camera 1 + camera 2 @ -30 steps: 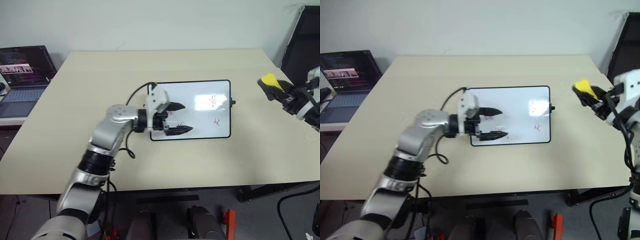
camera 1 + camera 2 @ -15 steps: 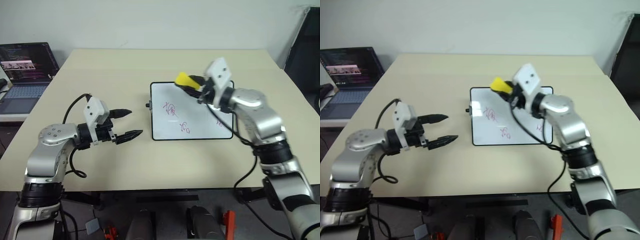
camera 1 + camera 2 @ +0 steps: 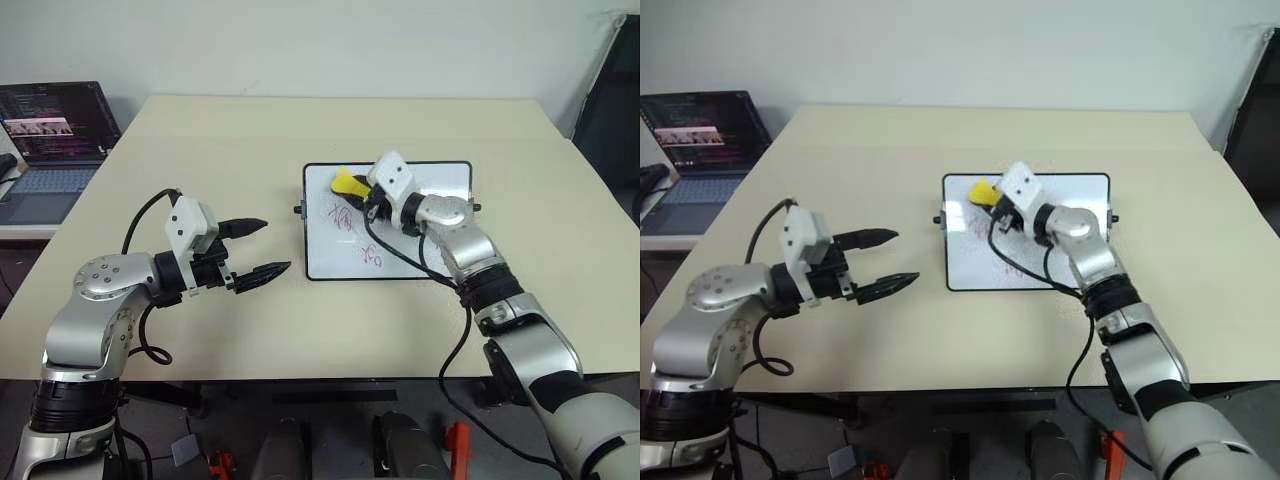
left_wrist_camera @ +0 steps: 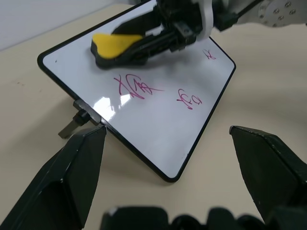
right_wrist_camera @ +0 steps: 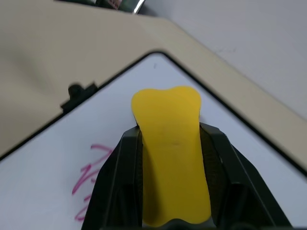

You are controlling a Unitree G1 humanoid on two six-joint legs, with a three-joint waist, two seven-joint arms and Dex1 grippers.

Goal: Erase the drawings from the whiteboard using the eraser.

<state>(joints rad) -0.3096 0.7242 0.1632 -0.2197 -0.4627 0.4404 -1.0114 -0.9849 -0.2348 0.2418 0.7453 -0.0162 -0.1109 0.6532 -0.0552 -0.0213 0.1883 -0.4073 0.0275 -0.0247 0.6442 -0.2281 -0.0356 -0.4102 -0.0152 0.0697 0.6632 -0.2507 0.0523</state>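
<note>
Yellow eraser (image 3: 346, 185) clenched in right gripper (image 3: 358, 194) above whiteboard (image 3: 440, 250) | left gripper (image 3: 255, 249) released

Beige table (image 3: 330, 310) carrying one whiteboard (image 3: 440, 260)

The board lies flat on the tabletop, directly under the right gripper (image 3: 352, 194) and well off to the side of the left gripper (image 3: 256, 248), which hangs over bare table; a black knob juts from the board's edge facing that gripper.
</note>
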